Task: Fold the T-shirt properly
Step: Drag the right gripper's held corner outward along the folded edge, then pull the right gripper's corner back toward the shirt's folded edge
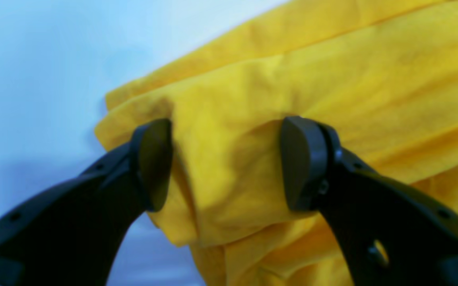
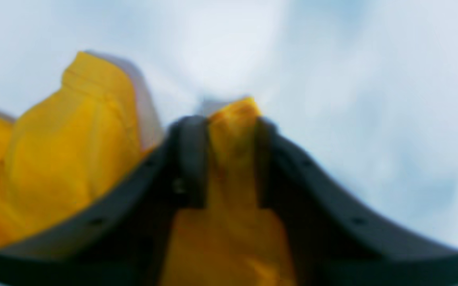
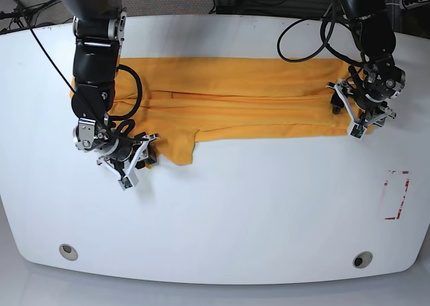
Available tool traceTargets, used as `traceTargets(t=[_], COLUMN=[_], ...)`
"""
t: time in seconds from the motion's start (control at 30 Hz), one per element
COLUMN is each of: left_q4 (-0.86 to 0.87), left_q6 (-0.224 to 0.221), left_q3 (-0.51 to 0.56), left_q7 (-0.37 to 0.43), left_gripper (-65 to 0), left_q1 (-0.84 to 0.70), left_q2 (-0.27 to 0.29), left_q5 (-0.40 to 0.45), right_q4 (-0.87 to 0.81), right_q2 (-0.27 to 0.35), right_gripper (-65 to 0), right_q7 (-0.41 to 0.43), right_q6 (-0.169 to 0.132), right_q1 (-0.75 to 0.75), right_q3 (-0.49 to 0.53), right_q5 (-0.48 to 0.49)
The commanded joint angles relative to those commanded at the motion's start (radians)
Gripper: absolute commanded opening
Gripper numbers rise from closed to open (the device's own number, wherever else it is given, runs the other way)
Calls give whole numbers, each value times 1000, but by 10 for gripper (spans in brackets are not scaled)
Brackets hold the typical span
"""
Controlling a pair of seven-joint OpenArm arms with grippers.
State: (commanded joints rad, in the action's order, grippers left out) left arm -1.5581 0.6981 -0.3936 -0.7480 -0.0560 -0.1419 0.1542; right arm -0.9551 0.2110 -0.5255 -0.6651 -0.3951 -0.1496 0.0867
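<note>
We see the white tabletop [image 3: 222, 218] carrying the T-shirt [image 3: 228, 97], an orange-yellow band stretched across its far half, with a flap hanging toward the near side at the base view's left. On that side the right tool [image 2: 231, 131] is clamped on a pinch of the fabric. At the shirt's other end the left tool [image 1: 225, 159] stands spread, its fingers [image 1: 153, 163] straddling a bunched fold; the view leaves us unsure whether they press it.
</note>
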Motion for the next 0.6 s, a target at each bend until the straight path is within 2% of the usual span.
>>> traceTargets(t=[0.03,0.23,0.5,0.6], left_q4=[0,6,9,9], left_q6=[0,0,0,0], left_q3=[-2,0,-3,-3], left_q7=[0,0,0,0], left_gripper=[-251,-251,-251,-251], left_q1=[0,2,-2,-2], left_q2=[0,-5,-6,-6], left_q5=[2,3,5,5], right_q4=[11,-54,-338,-427], right_q2=[0,2,9,5], right_gripper=[-648,-650,-650,-650], right_q7=[3,-12,-161,-210], right_q6=[0,-5,0,0], right_q1=[0,11,107,138], right_q3=[0,0,-3,-41], right_q5=[3,8,55,61])
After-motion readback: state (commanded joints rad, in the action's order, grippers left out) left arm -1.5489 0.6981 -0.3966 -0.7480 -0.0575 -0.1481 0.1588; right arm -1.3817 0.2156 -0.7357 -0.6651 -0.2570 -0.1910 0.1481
